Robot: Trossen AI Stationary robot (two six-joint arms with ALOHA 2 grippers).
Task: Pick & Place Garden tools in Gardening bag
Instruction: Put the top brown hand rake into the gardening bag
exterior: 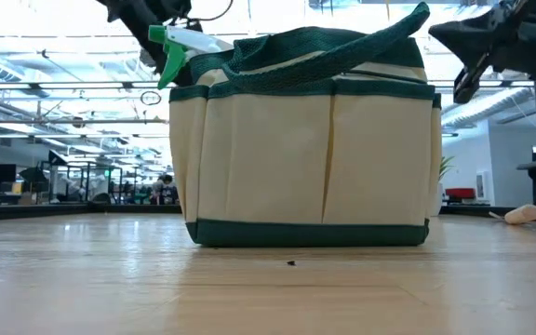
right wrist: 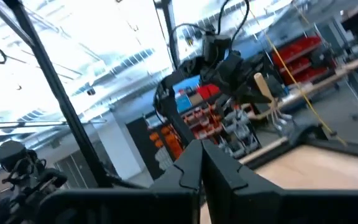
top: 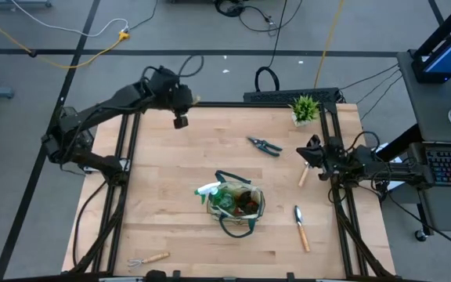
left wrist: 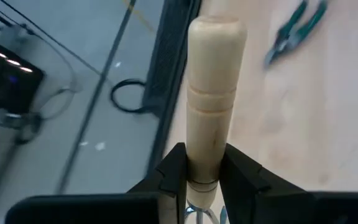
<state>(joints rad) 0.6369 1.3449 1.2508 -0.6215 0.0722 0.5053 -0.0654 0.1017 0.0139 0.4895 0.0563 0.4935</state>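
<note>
1. My left gripper [left wrist: 202, 165] is clenched on the wooden-handled fork [left wrist: 213, 81]. The fingers [left wrist: 173, 168] pinch the handle low down, just above the metal neck. Most of the handle sticks out forward past the fingertips.
2. I judge the fork light and stiff. The wood is smooth and rounded, so it could twist or slide in a two-finger pinch. The grooved ring near the fingers should give some purchase.
3. This hold near the metal end looks sensible to me, since the heavier part sits close to the jaws.
4. The gardening bag [top: 237, 202] stands on the table, well apart from the left gripper. The spray bottle [top: 208, 190] pokes out of it.
5. The bag is soft fabric, and its loop handles may snag the tines.
6. The right gripper [right wrist: 201, 158] is closed on nothing and raised off the table.
</note>
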